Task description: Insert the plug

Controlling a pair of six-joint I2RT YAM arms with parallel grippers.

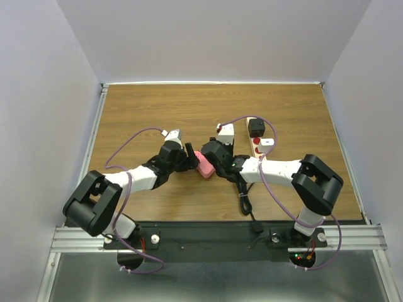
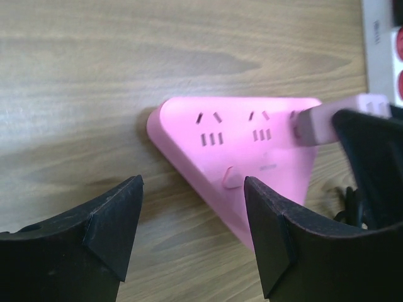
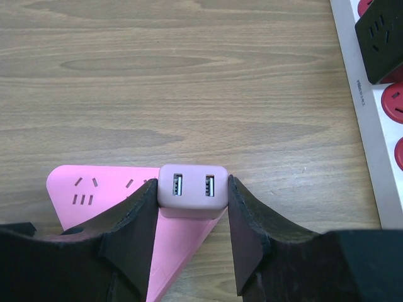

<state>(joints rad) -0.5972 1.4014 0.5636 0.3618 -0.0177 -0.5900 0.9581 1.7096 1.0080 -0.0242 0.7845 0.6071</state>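
A pink triangular power strip (image 1: 204, 165) lies flat on the wooden table; it also shows in the left wrist view (image 2: 239, 151) and the right wrist view (image 3: 88, 195). My right gripper (image 3: 192, 207) is shut on a mauve USB charger plug (image 3: 192, 187), held against the strip's rightmost socket; the plug also shows in the left wrist view (image 2: 334, 119). My left gripper (image 2: 192, 233) is open just left of the strip, its fingers (image 2: 113, 220) astride the strip's near corner without touching it.
A white power strip with red sockets (image 1: 259, 143) lies at the back right with a black adapter (image 1: 256, 128) plugged into it. A black cable (image 1: 244, 198) runs toward the near edge. The white block (image 1: 225, 133) behind the right gripper is its wrist camera.
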